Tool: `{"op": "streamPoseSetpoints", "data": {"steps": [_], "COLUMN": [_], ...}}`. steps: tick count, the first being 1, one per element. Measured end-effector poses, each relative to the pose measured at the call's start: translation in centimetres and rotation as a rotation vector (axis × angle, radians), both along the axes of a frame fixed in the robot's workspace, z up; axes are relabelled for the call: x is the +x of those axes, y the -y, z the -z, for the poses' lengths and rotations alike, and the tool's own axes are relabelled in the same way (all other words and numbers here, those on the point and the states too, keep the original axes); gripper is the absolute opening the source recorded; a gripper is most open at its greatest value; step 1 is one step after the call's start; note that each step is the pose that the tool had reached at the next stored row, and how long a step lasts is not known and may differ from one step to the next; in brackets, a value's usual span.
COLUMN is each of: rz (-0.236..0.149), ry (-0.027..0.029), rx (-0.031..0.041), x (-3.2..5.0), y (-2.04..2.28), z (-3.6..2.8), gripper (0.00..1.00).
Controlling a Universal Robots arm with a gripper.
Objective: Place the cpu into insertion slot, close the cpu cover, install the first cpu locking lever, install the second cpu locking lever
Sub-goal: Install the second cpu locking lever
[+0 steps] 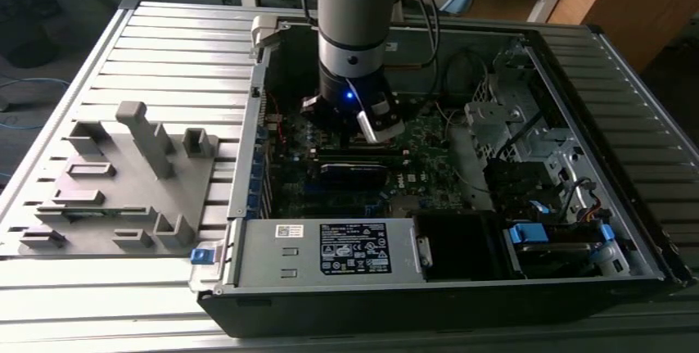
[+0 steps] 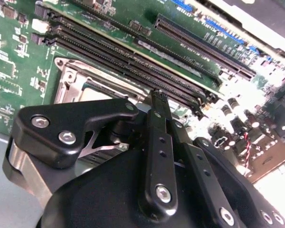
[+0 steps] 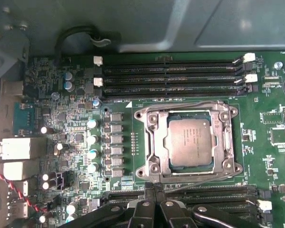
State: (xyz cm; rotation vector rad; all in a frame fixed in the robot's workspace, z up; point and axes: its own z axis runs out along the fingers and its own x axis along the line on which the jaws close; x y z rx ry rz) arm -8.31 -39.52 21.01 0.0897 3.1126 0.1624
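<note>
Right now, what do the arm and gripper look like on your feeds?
The arm is a grey cylinder with a light-blue joint cover and black cables running alongside; a small blue light glows at the wrist. The gripper is matte black: flat linkage bars with silver screw heads, narrowing to slim fingers.
</note>
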Motion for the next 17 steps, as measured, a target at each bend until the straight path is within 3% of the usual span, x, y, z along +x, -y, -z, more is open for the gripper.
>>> {"op": "streamPoseSetpoints", "data": {"steps": [5, 11, 17], "rz": [0.0, 0.0, 0.0], "ry": [0.0, 0.0, 0.0], "rx": [0.0177, 0.0496, 0.0563], "x": [-0.11, -0.25, -0.31], "y": [0.34, 0.55, 0.57], "z": [0.24, 0.51, 0.88], "gripper": [0.1, 0.1, 0.1]}}
